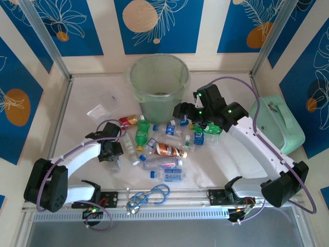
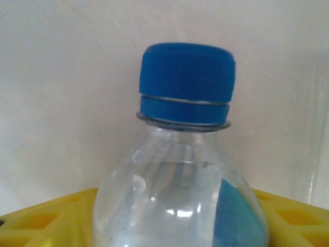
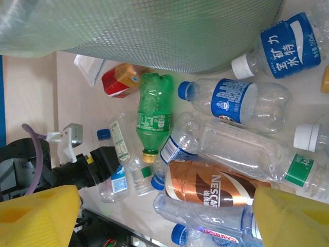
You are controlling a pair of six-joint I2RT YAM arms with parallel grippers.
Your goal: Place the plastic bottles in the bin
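Observation:
The pale-green bin (image 1: 157,85) stands upright at the back centre, and its wall (image 3: 154,31) runs across the top of the right wrist view. Several crushed bottles lie in front of it, among them a green one (image 1: 142,133) (image 3: 154,113), a brown Nescafé one (image 1: 169,150) (image 3: 216,188) and a clear blue-labelled one (image 3: 236,100). My left gripper (image 1: 112,152) (image 2: 180,226) is closing on a clear blue-capped bottle (image 2: 185,154) at the pile's left edge. My right gripper (image 1: 184,110) (image 3: 164,211) hangs open above the pile, with nothing between its yellow fingers (image 3: 41,213).
A mint-green case (image 1: 275,126) sits at the right wall beside the right arm. A coiled blue cable (image 1: 149,196) lies at the near edge between the arm bases. Two clear plastic bags (image 1: 105,105) lie on the table left of the bin.

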